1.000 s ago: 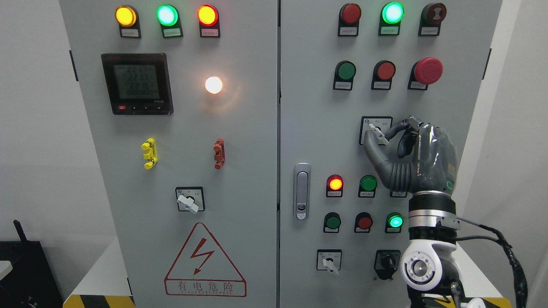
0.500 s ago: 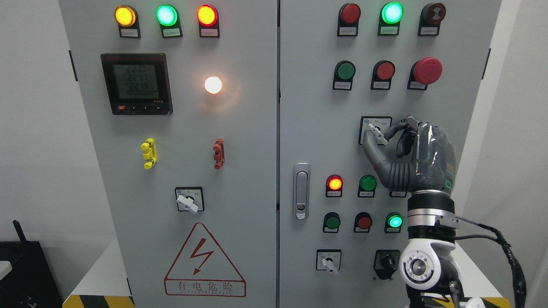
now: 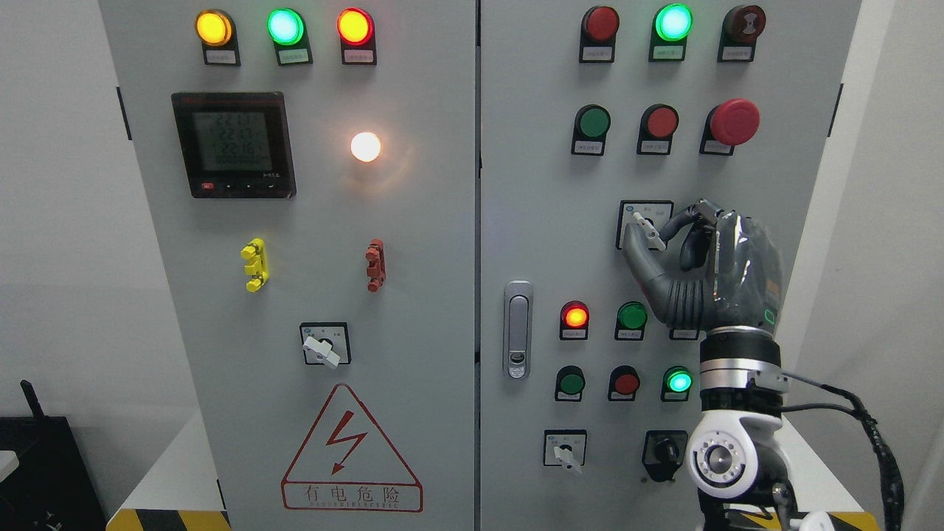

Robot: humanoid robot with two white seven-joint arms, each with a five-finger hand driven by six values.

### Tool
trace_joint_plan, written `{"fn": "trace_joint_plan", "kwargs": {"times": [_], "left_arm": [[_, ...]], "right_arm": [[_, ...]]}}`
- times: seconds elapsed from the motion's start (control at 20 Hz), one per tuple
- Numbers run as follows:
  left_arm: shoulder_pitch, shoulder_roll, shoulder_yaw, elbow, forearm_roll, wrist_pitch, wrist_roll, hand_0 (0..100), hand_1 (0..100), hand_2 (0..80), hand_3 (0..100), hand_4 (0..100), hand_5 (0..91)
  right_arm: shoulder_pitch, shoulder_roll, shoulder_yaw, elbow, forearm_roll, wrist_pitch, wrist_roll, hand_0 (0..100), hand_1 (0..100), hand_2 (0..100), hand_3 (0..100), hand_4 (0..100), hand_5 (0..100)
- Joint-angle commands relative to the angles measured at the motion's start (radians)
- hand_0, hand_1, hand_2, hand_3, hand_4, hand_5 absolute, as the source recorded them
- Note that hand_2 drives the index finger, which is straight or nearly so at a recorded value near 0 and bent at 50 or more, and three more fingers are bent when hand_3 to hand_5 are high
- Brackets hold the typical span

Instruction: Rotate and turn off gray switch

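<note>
Little change since a second ago: whole view shifted slightly left; right hand (image 3: pixel 697 258) still pinched on gray switch (image 3: pixel 650 229), same pose, lever angle about the same; lamps unchanged.

Gray switch on right cabinet door (image 3: pixel 538 221), mid-height, right of centre, on a square black-framed plate under the row of green button (image 3: pixel 594 121), red button (image 3: pixel 661 121) and red mushroom button (image 3: pixel 735 121); lever long axis diagonal, running upper left to lower right, upper-left tip visible, lower-right end also visible between thumb and forefinger.

Right hand clenched in a pinch grasp on the lever: thumb below and left, forefinger curled over from upper right, remaining fingers curled behind; dark gray glossy shell with ribbed rubbery thumb base; metallic ring wrist, white round joint with black cable below.

Switch lever pale gray-white plastic, flat bar shape; cabinet matte light gray sheet metal; chrome oblong door handle (image 3: pixel 518 329) at left edge of right door; lit round green lamp (image 3: pixel 678 381) just left of the wrist.

Left hand out of view.
</note>
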Motion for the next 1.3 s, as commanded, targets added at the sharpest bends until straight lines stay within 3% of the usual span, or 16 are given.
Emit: {"fn": "trace_joint_plan", "kwargs": {"times": [0.0,1.25], "left_arm": [[-0.009,0.000,0.008,-0.026,0.020,-0.002,-0.001,12,39,0.0,0,0,0.0],[-0.009,0.000,0.008,-0.026,0.018,-0.002,-0.001,12,39,0.0,0,0,0.0]], "right_arm": [[-0.002,0.004,0.002,0.002,0.000,0.000,0.000,40,45,69,100,97,100],[-0.003,0.007,0.004,0.005,-0.002,0.000,-0.002,56,40,70,100,98,100]]}}
